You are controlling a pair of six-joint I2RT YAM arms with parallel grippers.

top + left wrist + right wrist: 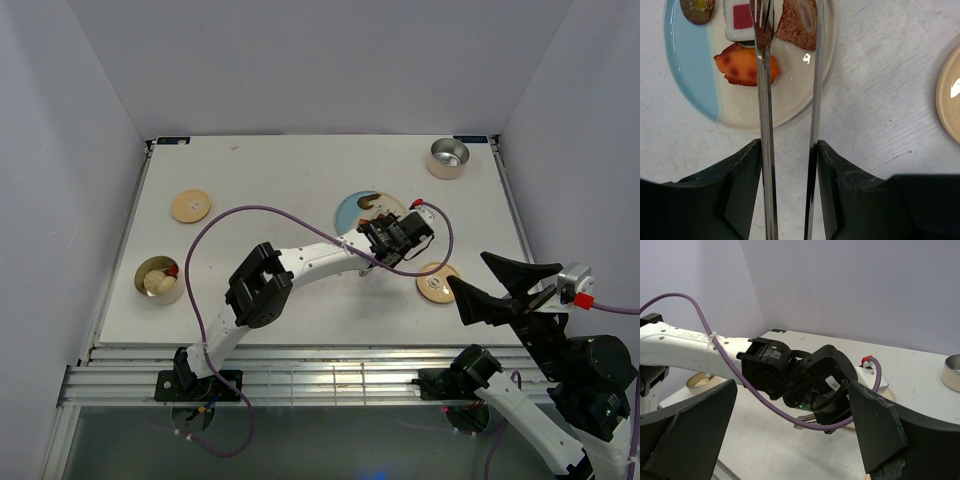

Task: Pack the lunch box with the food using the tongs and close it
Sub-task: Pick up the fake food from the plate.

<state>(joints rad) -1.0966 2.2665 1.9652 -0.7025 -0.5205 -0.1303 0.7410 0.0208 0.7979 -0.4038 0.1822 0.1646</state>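
My left gripper [789, 150] is shut on the silver tongs [763, 105], one arm against each finger, and hangs over the blue-and-white plate [349, 209]. The tong tips reach over the food: an orange-red piece [737, 66] under the left arm, a brown piece [796, 26], a white block with a pink centre [740, 19] and a dark round bit [696, 7]. The round lunch box [157, 279] stands at the table's left with a pale lump and a red bit inside. My right gripper [467, 268] is open, empty and raised at the near right.
A tan disc [190, 206] lies at the back left and another tan disc [438, 282] sits just right of the plate. A metal bowl [448, 157] stands in the far right corner. The left arm's purple cable [215, 235] loops over the table's middle.
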